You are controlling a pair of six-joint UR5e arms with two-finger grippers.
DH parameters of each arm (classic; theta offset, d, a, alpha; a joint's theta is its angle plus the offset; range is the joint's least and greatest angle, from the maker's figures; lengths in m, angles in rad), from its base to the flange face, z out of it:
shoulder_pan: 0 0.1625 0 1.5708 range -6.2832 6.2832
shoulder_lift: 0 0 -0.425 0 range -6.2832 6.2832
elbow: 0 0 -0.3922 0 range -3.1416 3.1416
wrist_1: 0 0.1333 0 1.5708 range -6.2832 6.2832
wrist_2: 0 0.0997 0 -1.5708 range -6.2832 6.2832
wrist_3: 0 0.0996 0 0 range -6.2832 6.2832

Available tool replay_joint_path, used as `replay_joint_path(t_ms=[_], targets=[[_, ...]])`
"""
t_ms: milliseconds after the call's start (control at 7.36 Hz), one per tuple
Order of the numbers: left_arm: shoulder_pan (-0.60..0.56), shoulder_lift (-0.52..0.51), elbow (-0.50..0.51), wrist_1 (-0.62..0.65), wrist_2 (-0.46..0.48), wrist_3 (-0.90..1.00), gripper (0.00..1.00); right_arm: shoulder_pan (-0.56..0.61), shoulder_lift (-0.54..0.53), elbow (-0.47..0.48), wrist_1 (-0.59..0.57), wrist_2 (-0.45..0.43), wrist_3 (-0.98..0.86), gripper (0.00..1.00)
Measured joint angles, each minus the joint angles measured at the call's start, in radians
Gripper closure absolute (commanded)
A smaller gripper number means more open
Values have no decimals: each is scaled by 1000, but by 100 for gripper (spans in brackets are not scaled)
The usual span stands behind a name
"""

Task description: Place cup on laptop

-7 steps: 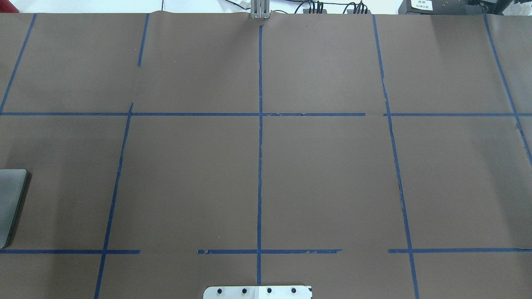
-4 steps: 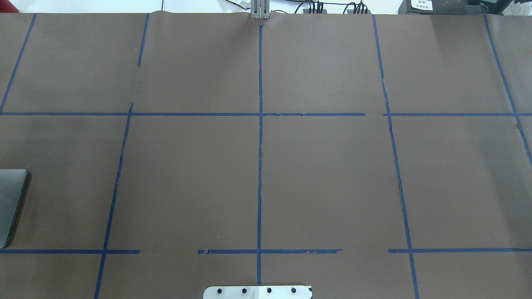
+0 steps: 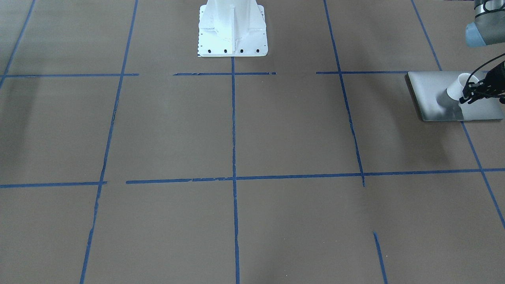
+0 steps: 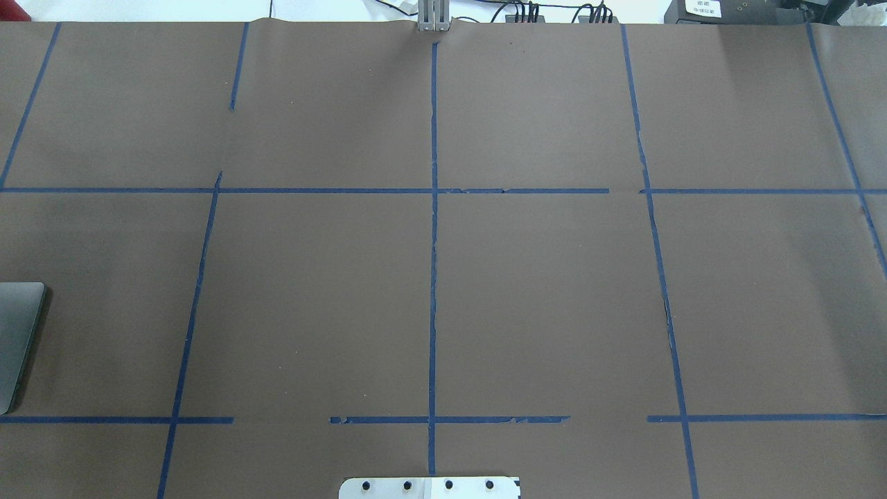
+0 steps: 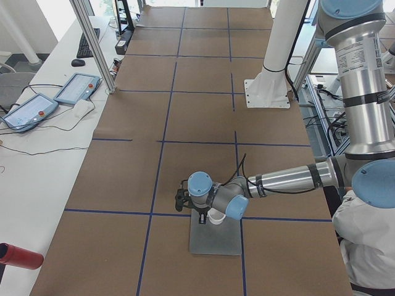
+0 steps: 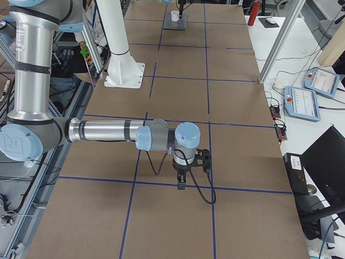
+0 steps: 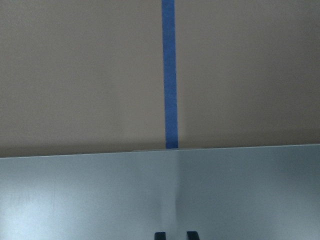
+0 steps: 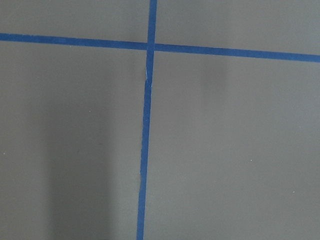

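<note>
The silver-grey laptop (image 3: pixel 430 90) lies closed at the table's end on my left; only its corner shows in the overhead view (image 4: pixel 15 333). The small white cup (image 3: pixel 457 86) stands upright at the lid's middle, also in the exterior left view (image 5: pixel 216 217). My left gripper (image 3: pixel 466 98) points down with its tips against the cup's operator-side wall. In the left wrist view its fingertips (image 7: pixel 160 234) stand close together over the lid (image 7: pixel 75 200); the cup is out of that frame. My right gripper (image 6: pixel 180 184) hangs over bare table; I cannot tell its state.
The white robot base (image 3: pixel 232 31) stands at the table's near middle. Blue tape lines (image 4: pixel 433 277) grid the brown table cover. A red cylinder (image 5: pixel 18 256) and two tablets (image 5: pixel 77 87) lie on the side bench past the operators' edge.
In the overhead view the laptop corner has not moved. The shading on its lid has darkened a little. No gripper shows there.
</note>
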Motion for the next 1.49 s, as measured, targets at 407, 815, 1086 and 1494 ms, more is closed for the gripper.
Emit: replay_joint_path(t_ms=[407, 815, 1086, 1494], targets=[[-33, -7, -22, 70, -4, 120, 0, 0, 0, 0, 0, 0, 0, 0], [-238, -36, -181, 474, 2, 447, 0, 0, 0, 0, 0, 0, 0, 0], [-347, -26, -255, 598, 0, 523, 0, 0, 0, 0, 0, 0, 0, 0], [-384, -23, -318, 618, -1, 534, 0, 0, 0, 0, 0, -1, 0, 0]])
